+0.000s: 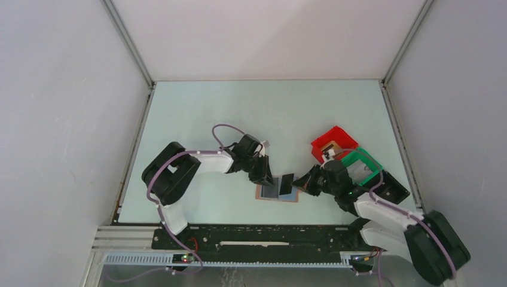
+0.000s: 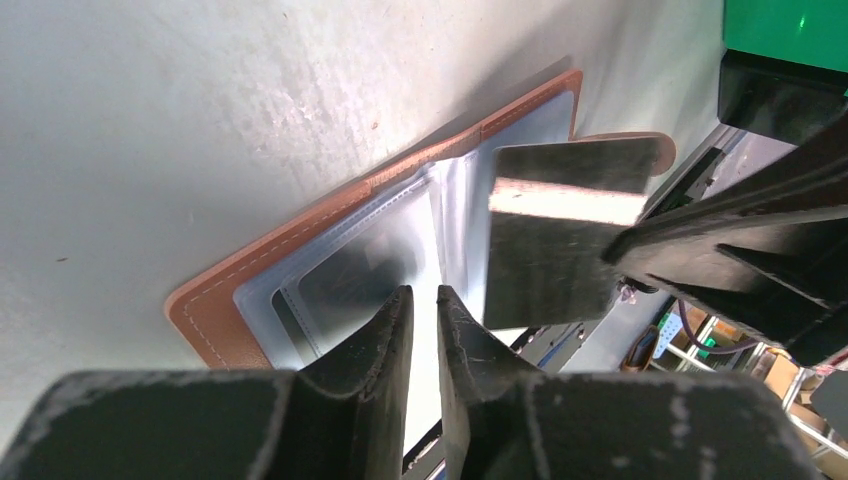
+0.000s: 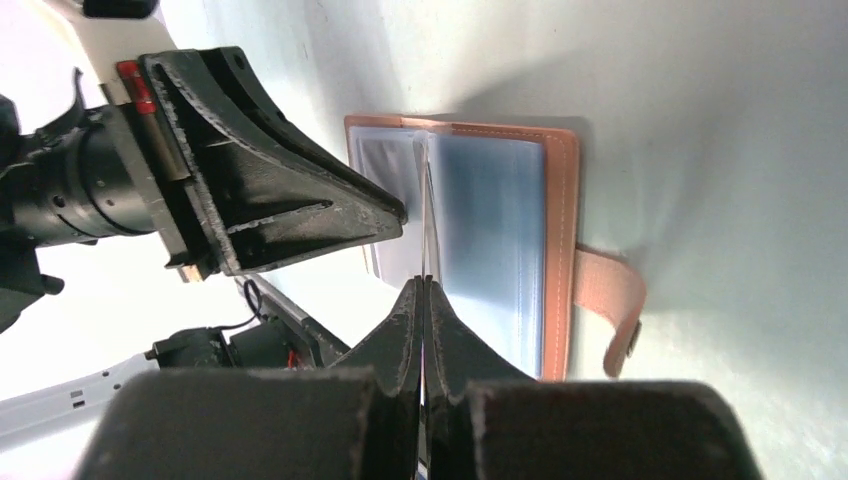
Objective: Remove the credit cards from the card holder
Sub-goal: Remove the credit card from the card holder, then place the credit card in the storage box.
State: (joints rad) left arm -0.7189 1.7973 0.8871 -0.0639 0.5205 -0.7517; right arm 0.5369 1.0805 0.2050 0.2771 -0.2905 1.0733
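Observation:
The card holder [image 1: 275,195] lies open on the table, tan-brown with blue-grey plastic panels [image 2: 350,270] and a side tab [image 3: 612,300]. My left gripper [image 1: 265,178] points down onto its left panel, jaws a narrow gap apart with nothing between them [image 2: 424,298]. A dark credit card [image 1: 287,183] stands above the holder's right panel [image 3: 490,230], lifted at an angle [image 2: 555,260]. My right gripper [image 1: 297,185] is shut on the card's near edge [image 3: 424,284]; the right wrist view shows that card edge-on as a thin line. Another dark card shows through the holder's left panel.
A red bin [image 1: 333,142] and a green bin [image 1: 362,164] sit just right of the holder, behind my right arm. The green bin's corner [image 2: 790,30] shows in the left wrist view. Enclosure walls stand on both sides, and a black rail [image 1: 239,236] runs along the near edge.

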